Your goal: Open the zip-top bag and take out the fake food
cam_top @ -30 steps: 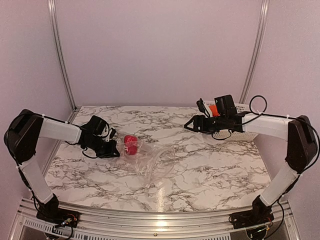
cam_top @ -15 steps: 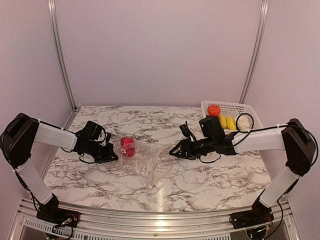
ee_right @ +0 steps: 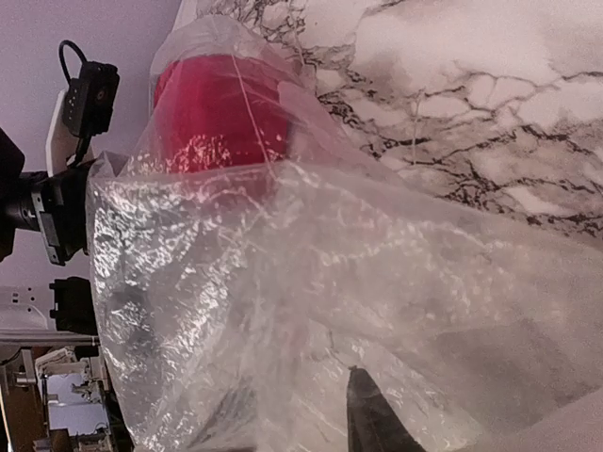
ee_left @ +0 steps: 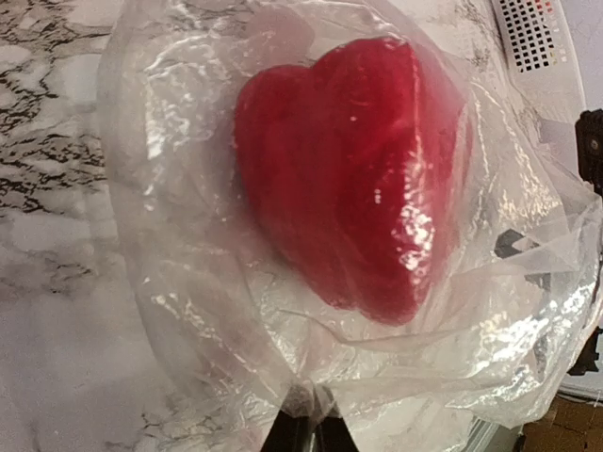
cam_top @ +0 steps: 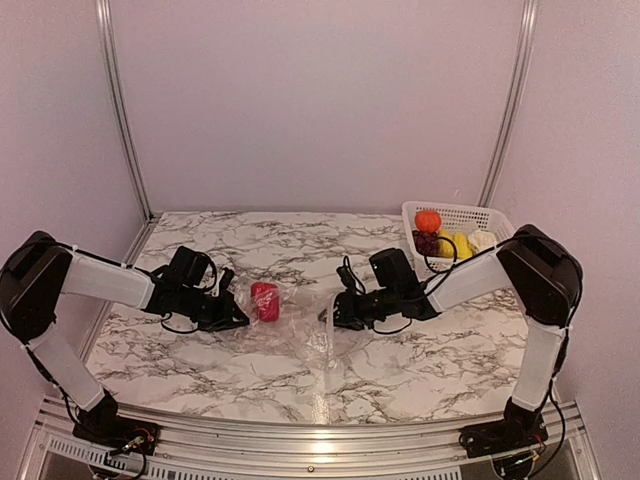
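The clear zip-top bag (cam_top: 305, 328) lies crumpled on the marble table with one red piece (cam_top: 265, 300) inside near its left end. My left gripper (cam_top: 238, 318) is shut on the bag's left edge, with plastic bunched between its fingertips (ee_left: 311, 419) just below the red piece (ee_left: 363, 169). My right gripper (cam_top: 335, 315) is open at the bag's right end. One dark finger (ee_right: 372, 414) shows plainly and the other is dim behind the plastic (ee_right: 377, 273). The red piece (ee_right: 217, 113) sits far ahead of it.
A white lattice basket (cam_top: 470, 213) stands at the back right, holding an orange-red ball (cam_top: 428, 221), dark grapes (cam_top: 427, 243), yellow pieces (cam_top: 457, 243) and a pale piece (cam_top: 484, 240). The left arm's wrist (ee_right: 57, 207) shows beyond the bag.
My right arm swung from over the basket down and left to the bag's right end. My left gripper drew the bag slightly nearer and rightward, still holding its edge.
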Controlling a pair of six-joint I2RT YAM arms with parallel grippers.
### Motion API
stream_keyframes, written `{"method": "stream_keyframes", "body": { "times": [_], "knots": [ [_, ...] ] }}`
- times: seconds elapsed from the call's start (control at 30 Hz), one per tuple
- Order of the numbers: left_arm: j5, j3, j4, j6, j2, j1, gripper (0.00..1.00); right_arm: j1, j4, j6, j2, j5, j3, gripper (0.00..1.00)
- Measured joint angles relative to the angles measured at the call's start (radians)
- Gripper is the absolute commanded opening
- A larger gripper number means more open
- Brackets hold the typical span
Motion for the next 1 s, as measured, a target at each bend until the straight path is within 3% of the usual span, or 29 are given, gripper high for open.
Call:
{"method": "stream_keyframes", "body": {
  "times": [0.07, 0.17, 0.53, 0.7, 1.0],
  "knots": [
    [0.043, -0.003, 0.003, 0.016, -0.013, 0.000, 0.36, 0.002, 0.024, 0.014, 0.038, -0.005, 0.030, 0.32],
    [0.101, -0.022, 0.008, 0.027, -0.063, 0.024, 0.49, 0.007, 0.046, 0.023, 0.061, -0.006, 0.064, 0.32],
    [0.088, 0.080, -0.005, 0.033, -0.111, 0.192, 0.63, 0.008, 0.035, 0.016, 0.087, 0.030, 0.074, 0.32],
    [0.027, 0.171, -0.032, 0.043, -0.040, 0.208, 0.63, 0.004, 0.019, 0.005, 0.098, 0.046, 0.074, 0.33],
    [0.022, 0.196, -0.075, 0.106, 0.175, 0.188, 0.41, 0.003, 0.045, -0.005, 0.146, 0.022, 0.093, 0.41]
  ]
}}
